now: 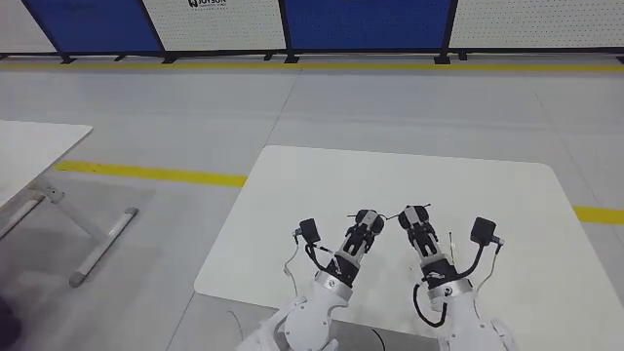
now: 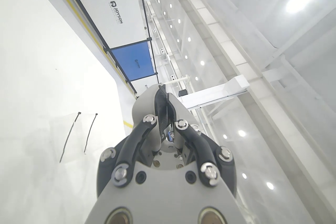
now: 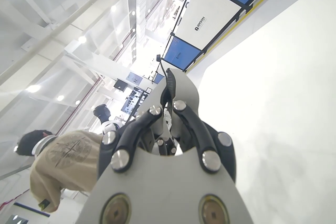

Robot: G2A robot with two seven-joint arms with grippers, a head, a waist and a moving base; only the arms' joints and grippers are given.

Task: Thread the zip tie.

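Observation:
My left gripper (image 1: 367, 218) and right gripper (image 1: 409, 217) hover close together, tips nearly facing, over the near part of the white table (image 1: 409, 180). In the left wrist view the left gripper (image 2: 164, 95) is shut on a thin black zip tie strip (image 2: 167, 104), seen edge-on between the pads. In the right wrist view the right gripper (image 3: 169, 76) is shut on a black zip tie (image 3: 163, 68), and the tie's small square head (image 3: 158, 57) sticks out past the fingertips. Whether both hold the same tie I cannot tell.
Two spare black zip ties (image 2: 69, 135) (image 2: 90, 133) lie side by side on the table beside the right gripper. A second white table (image 1: 29, 151) with metal legs stands off to the left. Blue and white panels (image 1: 370, 5) line the far floor.

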